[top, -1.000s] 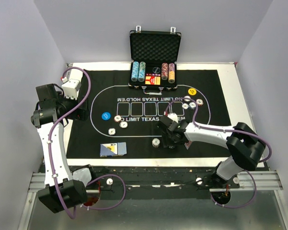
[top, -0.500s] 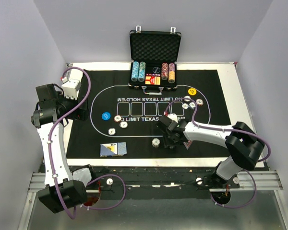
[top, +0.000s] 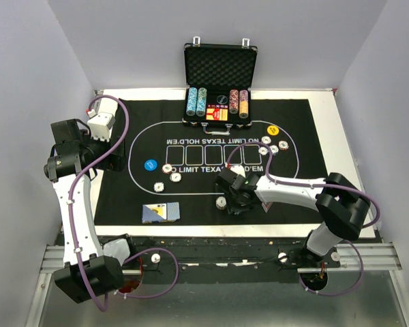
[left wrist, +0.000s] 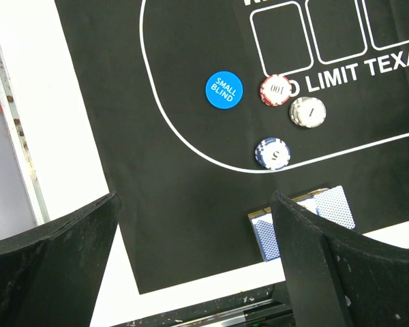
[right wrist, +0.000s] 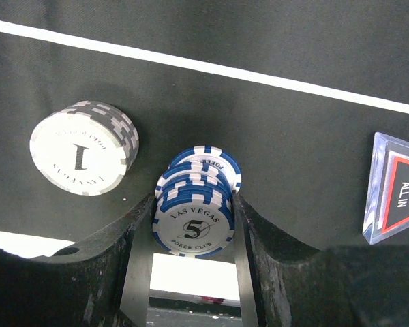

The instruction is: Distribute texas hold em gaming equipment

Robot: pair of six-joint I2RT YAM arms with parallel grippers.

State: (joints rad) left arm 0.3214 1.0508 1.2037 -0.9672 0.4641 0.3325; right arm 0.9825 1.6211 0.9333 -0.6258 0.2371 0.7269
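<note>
I find the right gripper (right wrist: pixel 195 228) partly closed around a short stack of blue-edged "5" poker chips (right wrist: pixel 194 204), with a finger against each side of it. The stack leans unevenly, and I cannot tell whether it has left the black mat (right wrist: pixel 273 41). A grey-edged "1" chip stack (right wrist: pixel 82 146) lies just to its left, apart from the fingers. The red triangular "ALL IN" marker (right wrist: pixel 395 187) lies to the right at the frame edge. The left gripper (left wrist: pixel 194 204) hangs with its jaws spread fully wide and holds nothing, above the mat's near-left area. Below it I note the blue "SMALL BLIND" button (left wrist: pixel 223 90), a red-edged "100" chip stack (left wrist: pixel 275 89) and a grey "1" chip stack (left wrist: pixel 307 112) close together, a blue "5" chip stack (left wrist: pixel 272 152) on the white line, and blue-backed playing cards (left wrist: pixel 303 218) at the mat's near edge. The yellow button (top: pixel 273 129) lies on the far right, to the right of the open case (top: pixel 219 88).
</note>
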